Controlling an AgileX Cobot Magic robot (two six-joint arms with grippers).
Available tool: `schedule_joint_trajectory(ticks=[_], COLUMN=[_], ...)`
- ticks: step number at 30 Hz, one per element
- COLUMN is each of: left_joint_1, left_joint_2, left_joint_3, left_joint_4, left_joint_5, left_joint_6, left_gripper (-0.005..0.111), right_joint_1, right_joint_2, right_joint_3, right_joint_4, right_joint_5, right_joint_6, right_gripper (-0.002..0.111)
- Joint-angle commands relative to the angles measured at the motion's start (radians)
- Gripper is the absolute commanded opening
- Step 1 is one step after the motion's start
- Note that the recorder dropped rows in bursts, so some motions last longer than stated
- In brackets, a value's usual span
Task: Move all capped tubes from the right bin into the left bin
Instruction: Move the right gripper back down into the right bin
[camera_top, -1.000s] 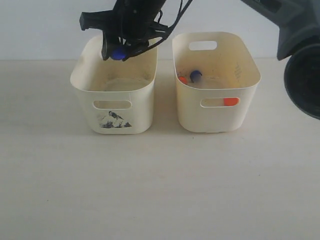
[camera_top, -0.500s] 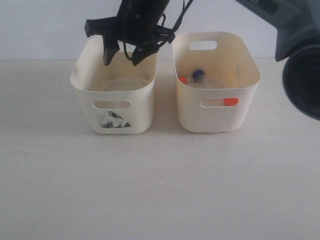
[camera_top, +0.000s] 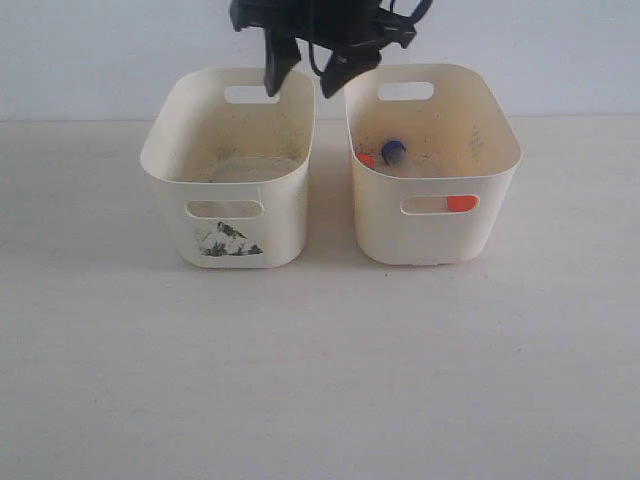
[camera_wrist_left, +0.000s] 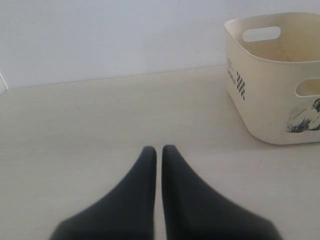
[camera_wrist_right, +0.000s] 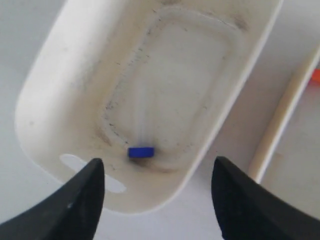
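My right gripper hangs open and empty above the back rims, between the two bins. In the right wrist view its fingers spread wide over the left bin, where a clear tube with a dark blue cap lies on the floor. The bird-print left bin stands beside the plain right bin. The right bin holds a blue-capped tube, an orange cap and another orange cap showing through its handle slot. My left gripper is shut and empty over bare table, short of the left bin.
Pale tabletop spreads out in front of both bins, and a white wall rises behind them. A narrow gap separates the bins. The right bin's rim shows at the edge of the right wrist view.
My right gripper held a blue-capped tube over the left bin, then opened and let it drop inside. It has since risen and shifted right, toward the gap between the bins.
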Motion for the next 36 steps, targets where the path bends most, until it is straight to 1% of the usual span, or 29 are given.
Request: schedule_joint_trajectory(ticks=[1,3,4,8,9,10,11,13,17,18,19,21,25,27,31,36], left_joint_1=[0.001,0.001,0.001,0.001,0.001,0.001,0.001,0.001,0.001,0.001,0.001,0.001,0.001,0.001,0.001,0.001], left_joint_2=[-0.002,-0.002,-0.002,-0.002,-0.002,-0.002,-0.002,-0.002,-0.002,-0.002,-0.002,-0.002,-0.002,-0.002,-0.002,-0.002], left_joint_3=[-0.004,-0.004,-0.004,-0.004,-0.004,-0.004,-0.004,-0.004,-0.004,-0.004,-0.004,-0.004,-0.004,-0.004,-0.004,-0.004], left_joint_4=[-0.011,-0.011,-0.011,-0.011,-0.011,-0.011,-0.011,-0.011,-0.011,-0.011,-0.011,-0.011,-0.011,-0.011,-0.011,-0.011], left_joint_5=[-0.009,-0.009,-0.009,-0.009,-0.009,-0.009,-0.009,-0.009,-0.009,-0.009,-0.009,-0.009,-0.009,-0.009,-0.009,-0.009], left_joint_6=[-0.012,-0.012,-0.012,-0.012,-0.012,-0.012,-0.012,-0.012,-0.012,-0.012,-0.012,-0.012,-0.012,-0.012,-0.012,-0.012], left_gripper=[0.004,0.004,0.004,0.004,0.004,0.004,0.004,0.004,0.004,0.004,0.004,0.004,0.004,0.004,0.004,0.004], right_joint_1=[-0.091,-0.131,-0.145,-0.18,-0.18,-0.18,-0.18,-0.18,-0.18,-0.18,-0.18,-0.18,-0.18,-0.18,-0.18,-0.18], right_joint_2=[-0.067,-0.086,-0.089,-0.079,-0.072,-0.064,-0.049,-0.023,0.031,0.041,0.05,0.072,0.108,0.124,0.163,0.196], right_joint_3=[0.12,0.166,0.179,0.19,0.19,0.19,0.19,0.19,0.19,0.19,0.19,0.19,0.19,0.19,0.188,0.188], right_joint_4=[-0.032,-0.046,-0.057,-0.151,-0.181,-0.201,-0.203,-0.202,-0.274,-0.285,-0.297,-0.315,-0.311,-0.309,-0.308,-0.31], right_joint_5=[0.002,0.002,0.002,0.002,0.002,-0.002,-0.027,-0.076,-0.126,-0.138,-0.145,-0.179,-0.27,-0.314,-0.367,-0.404], right_joint_6=[-0.007,0.0,0.001,0.017,0.02,0.029,0.035,0.035,0.035,0.035,0.031,0.029,0.029,0.029,0.029,0.029], right_gripper=[0.059,0.057,0.052,0.027,0.024,0.023,0.023,0.029,0.054,0.057,0.058,0.055,0.045,0.047,0.054,0.054])
